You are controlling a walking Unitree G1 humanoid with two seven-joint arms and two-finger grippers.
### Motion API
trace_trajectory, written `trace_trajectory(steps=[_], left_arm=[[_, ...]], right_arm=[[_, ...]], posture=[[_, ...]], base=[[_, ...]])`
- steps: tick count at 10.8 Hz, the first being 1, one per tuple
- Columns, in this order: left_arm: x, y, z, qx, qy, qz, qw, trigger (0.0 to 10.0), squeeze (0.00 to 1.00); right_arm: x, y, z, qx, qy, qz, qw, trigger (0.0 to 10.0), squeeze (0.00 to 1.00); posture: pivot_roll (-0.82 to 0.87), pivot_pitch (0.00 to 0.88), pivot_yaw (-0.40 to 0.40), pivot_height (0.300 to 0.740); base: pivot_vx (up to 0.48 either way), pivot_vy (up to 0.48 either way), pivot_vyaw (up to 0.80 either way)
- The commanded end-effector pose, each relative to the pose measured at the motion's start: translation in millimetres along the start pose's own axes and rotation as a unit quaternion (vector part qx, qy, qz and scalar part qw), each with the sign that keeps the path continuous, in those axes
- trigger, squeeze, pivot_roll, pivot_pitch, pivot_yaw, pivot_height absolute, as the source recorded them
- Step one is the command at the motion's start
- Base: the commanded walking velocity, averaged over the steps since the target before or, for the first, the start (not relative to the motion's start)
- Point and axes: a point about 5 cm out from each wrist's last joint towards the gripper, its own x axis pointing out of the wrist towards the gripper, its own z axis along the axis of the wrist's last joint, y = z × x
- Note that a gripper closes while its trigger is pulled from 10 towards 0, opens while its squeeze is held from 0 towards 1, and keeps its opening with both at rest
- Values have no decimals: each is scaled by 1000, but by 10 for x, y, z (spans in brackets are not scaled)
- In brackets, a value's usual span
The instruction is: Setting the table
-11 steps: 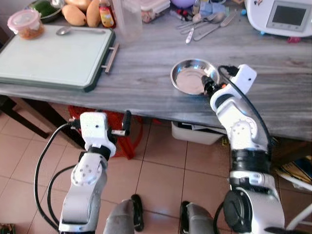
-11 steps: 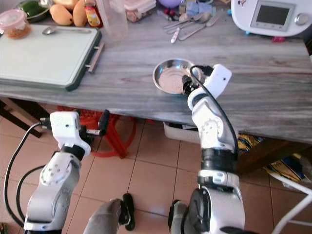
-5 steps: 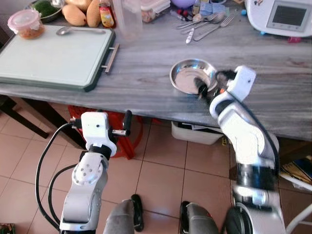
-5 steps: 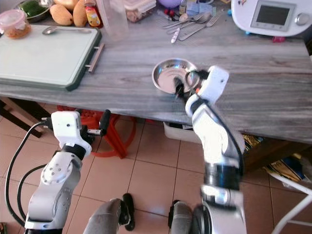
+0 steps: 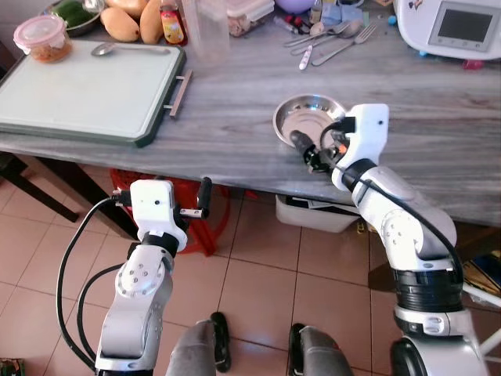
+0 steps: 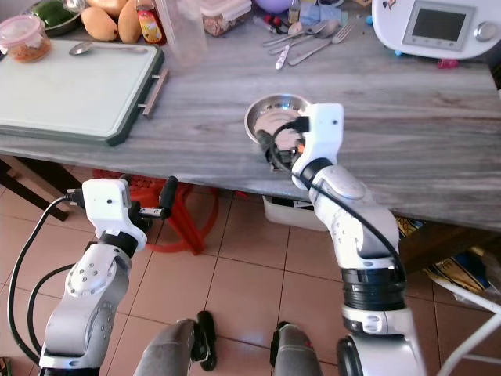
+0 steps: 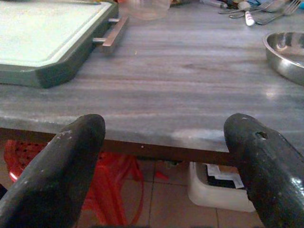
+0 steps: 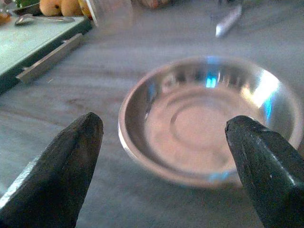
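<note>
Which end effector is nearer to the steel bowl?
Right. The right end effector sits at the steel bowl's near rim, open; the left end effector is held just off the near table edge.

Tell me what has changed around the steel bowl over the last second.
The right gripper swung from the steel bowl's right rim round to its near side and now faces it with fingers open, gripping nothing. The bowl stayed put on the table; the left gripper is still held open just off the near edge.

No text, number or brand can be read anywhere here. The white appliance (image 5: pixel 450 27) at the far edge of the tabletop (image 5: pixel 235 117) has a grey screen, but nothing on it is legible. The label on the red-capped bottle (image 5: pixel 171 22) is too small to read.
</note>
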Motion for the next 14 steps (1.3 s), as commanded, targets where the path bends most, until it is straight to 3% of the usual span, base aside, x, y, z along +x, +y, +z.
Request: trace_trajectory(steps=[1,2,3,5,6,7,9,12,14], left_arm=[[-28,22,-24,2,6,2,1000,10000,0],[-33,22,-30,2,8,4,1000,10000,0],[-35,19,-37,1,10,3,1000,10000,0],[-29,21,-43,2,13,4,1000,10000,0],[-30,20,-45,3,15,5,1000,10000,0],[-36,27,-45,5,16,7,1000,10000,0],[-51,48,-41,11,19,11,1000,10000,0],[-52,54,-40,14,22,11,1000,10000,0],[-52,51,-39,14,23,10,1000,10000,0]], right_arm=[[-16,11,-8,-55,-22,7,998,10000,1000],[-7,-17,-42,-125,-39,19,991,10000,1000],[12,-36,-46,-157,-56,43,985,10000,1000],[78,-130,-49,-166,-58,74,982,10000,945],[125,-182,-42,-172,-68,100,978,10000,306],[180,-203,-51,-189,-68,128,971,10000,0],[269,-203,-145,-197,-38,178,963,10000,0],[298,-296,-345,-207,21,198,958,10000,0],[290,-292,-358,-202,24,211,956,10000,0]], posture=[[4,209,48,740],[6,211,50,740],[7,214,51,740],[8,218,50,740],[14,221,50,740],[19,223,51,740],[30,225,54,740],[37,230,60,740],[35,232,62,740]], base=[[0,0,0],[0,0,0],[0,0,0],[0,0,0],[0,0,0],[0,0,0],[0,0,0],[0,0,0],[0,0,0]])
